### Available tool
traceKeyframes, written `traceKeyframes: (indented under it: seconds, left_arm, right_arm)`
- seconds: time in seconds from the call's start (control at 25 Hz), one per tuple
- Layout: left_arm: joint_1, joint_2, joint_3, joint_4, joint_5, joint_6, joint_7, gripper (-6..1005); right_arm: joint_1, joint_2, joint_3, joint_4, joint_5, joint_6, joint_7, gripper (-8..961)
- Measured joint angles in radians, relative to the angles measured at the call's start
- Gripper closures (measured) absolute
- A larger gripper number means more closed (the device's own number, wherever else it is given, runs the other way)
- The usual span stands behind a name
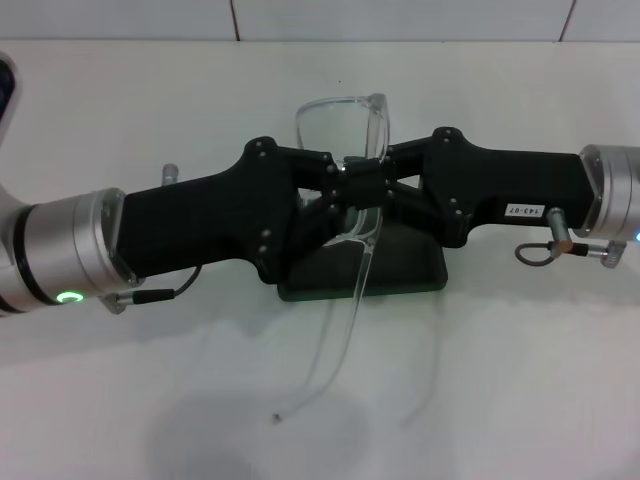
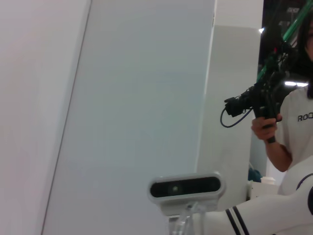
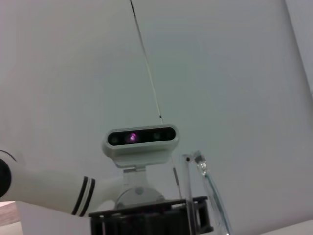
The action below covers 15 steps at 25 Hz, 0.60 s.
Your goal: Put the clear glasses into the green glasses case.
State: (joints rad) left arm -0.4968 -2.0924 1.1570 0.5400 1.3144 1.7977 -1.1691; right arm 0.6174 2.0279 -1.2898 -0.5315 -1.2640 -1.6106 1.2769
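Note:
The clear glasses (image 1: 345, 118) hang in mid-air at the centre of the head view, lens at the far side and one thin arm trailing down toward me. My left gripper (image 1: 338, 184) reaches in from the left and my right gripper (image 1: 384, 180) from the right. Their tips meet at the frame, and both look shut on it. Under them lies the green glasses case (image 1: 408, 270), mostly hidden by the grippers, so I cannot tell if it is open. In the right wrist view, part of the clear glasses (image 3: 209, 188) rises beside black gripper parts (image 3: 146, 216).
White table (image 1: 500, 380) spreads all around the case, with a tiled wall behind it. The left wrist view looks across at the right arm's wrist camera (image 2: 185, 187) and a person (image 2: 293, 137) holding a camera rig at the far side.

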Motion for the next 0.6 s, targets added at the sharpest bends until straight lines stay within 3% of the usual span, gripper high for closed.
traceKeyframes:
  seconds: [0.44, 0.6]
  left_arm:
    - [0.03, 0.007, -0.003, 0.004, -0.007, 0.031, -0.001, 938]
    - [0.042, 0.021, -0.005, 0.01, -0.02, 0.033, -0.005, 938]
  right_arm:
    - [-0.051, -0.009, 0.008, -0.018, 0.05, 0.066, -0.056, 855]
    - [-0.087, -0.014, 0.037, -0.058, 0.048, 0.061, -0.056, 855]
